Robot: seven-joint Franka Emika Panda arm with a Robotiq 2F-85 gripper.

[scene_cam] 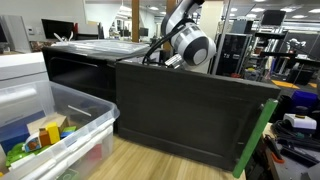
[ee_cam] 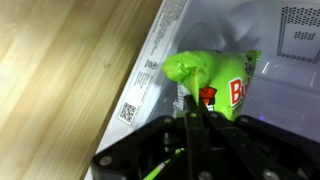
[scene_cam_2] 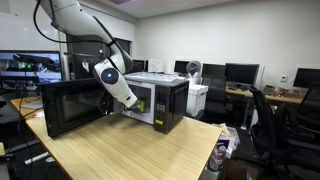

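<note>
Wrist view: gripper (ee_cam: 195,118) clamped on a green snack bag (ee_cam: 215,75) at the microwave (ee_cam: 285,30) mouth.
The bag juts straight ahead of the fingertips, toward the cavity; it sits just past the front edge; the door (scene_cam_2: 70,108) stands open in an exterior view.

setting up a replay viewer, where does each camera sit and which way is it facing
Exterior view: low over the table, behind the open microwave door, facing the office; the arm's wrist shows above it.
Exterior view: beyond the table's corner, facing the front of the microwave; most of the arm shows.
Wrist view: on the wrist, looking along the jaws, shut on a green bag at the microwave's mouth.
Shared: both exterior views show door and arm; all show the table.
</note>
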